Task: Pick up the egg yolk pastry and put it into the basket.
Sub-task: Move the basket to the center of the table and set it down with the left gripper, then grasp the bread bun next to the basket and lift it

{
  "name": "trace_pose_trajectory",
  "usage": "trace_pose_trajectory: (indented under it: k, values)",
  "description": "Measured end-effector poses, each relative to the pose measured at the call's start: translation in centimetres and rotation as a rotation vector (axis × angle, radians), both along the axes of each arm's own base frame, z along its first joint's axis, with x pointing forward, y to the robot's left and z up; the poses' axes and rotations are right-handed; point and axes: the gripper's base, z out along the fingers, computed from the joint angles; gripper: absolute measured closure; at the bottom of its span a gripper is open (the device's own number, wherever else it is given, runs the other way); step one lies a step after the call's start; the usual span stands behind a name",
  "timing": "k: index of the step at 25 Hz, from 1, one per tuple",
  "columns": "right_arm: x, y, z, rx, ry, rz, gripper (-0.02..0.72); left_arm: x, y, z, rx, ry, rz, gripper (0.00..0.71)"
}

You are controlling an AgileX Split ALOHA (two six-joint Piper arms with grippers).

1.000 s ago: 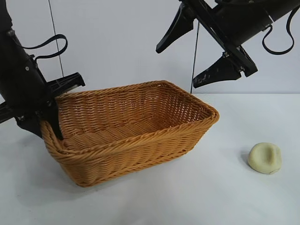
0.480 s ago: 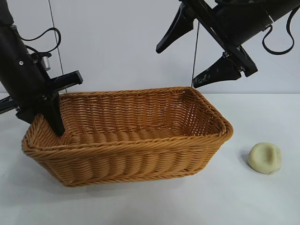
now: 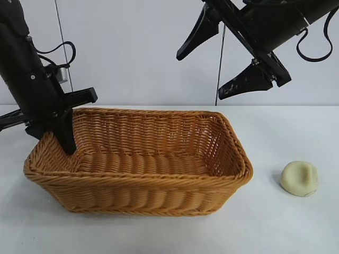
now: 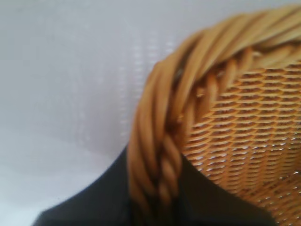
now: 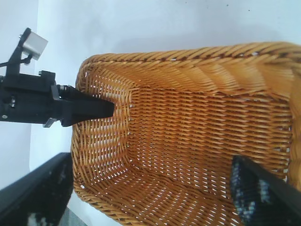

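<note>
while the left gripper (image 3: 63,132) pinches the braided rim of the basket (image 3: 159,182) at its left end, the egg yolk pastry (image 3: 299,178) lies alone on the tabletop (image 3: 296,227) near the right edge, well apart from the basket and not touched by anything.

what could go wrong, as i judge it: the hold is only on the rim, with one finger inside the wall and one outside, so if the arm pulls or turns, the light basket may tilt, slide on the smooth tabletop or slip out of the fingers. if it slides far to the right, its right end could bump the pastry and roll it toward the table edge. the pastry looks soft, with a dent on top, so a hard squeeze could deform it, and its round shape could let it escape from wide jaws that come down not centered.

the left gripper is nearly pressed together, with the woven rim between its fingers; the left wrist view shows the braid running straight through the dark fingers. the right gripper (image 3: 233,66) hangs high above the far right part of the basket, its fingers spread wide, holding nothing and touching nothing. it is not over the pastry yet, so the picking step has not begun.
</note>
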Motion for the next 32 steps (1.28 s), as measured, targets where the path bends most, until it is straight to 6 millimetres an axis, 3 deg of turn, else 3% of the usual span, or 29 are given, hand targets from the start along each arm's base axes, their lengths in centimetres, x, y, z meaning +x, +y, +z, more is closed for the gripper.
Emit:
trace_pose_trajectory:
  k: [5, 8, 10, 13, 15, 18, 24, 32]
  values:
    - [0.0, 0.0, 0.0, 0.0, 0.0, 0.0, 0.059, 0.2, 0.0, 0.0, -0.001, -0.025, 0.008, 0.612]
    - [0.0, 0.0, 0.0, 0.0, 0.0, 0.0, 0.059, 0.3, 0.0, 0.0, -0.005, -0.031, 0.014, 0.555]
    - [0.0, 0.0, 0.0, 0.0, 0.0, 0.0, 0.059, 0.3, -0.1, 0.0, -0.011, -0.029, 0.018, 0.423]
    - [0.0, 0.0, 0.0, 0.0, 0.0, 0.0, 0.059, 0.3, -0.1, 0.0, -0.013, -0.025, 0.02, 0.163]
    - [0.0, 0.0, 0.0, 0.0, 0.0, 0.0, 0.059, 0.2, -0.1, 0.1, -0.015, -0.017, 0.018, 0.072]
    - [0.0, 0.0, 0.0, 0.0, 0.0, 0.0, 0.059, 0.1, -0.1, 0.9, -0.016, -0.027, 0.012, 0.03]
    - [0.0, 0.0, 0.0, 0.0, 0.0, 0.0, 0.059, -0.2, 0.2, 6.8, 0.006, -0.11, -0.061, 0.018]
    - [0.0, 0.0, 0.0, 0.0, 0.0, 0.0, 0.059, 0.4, 1.3, 11.5, 0.142, -0.185, -0.123, 0.018]
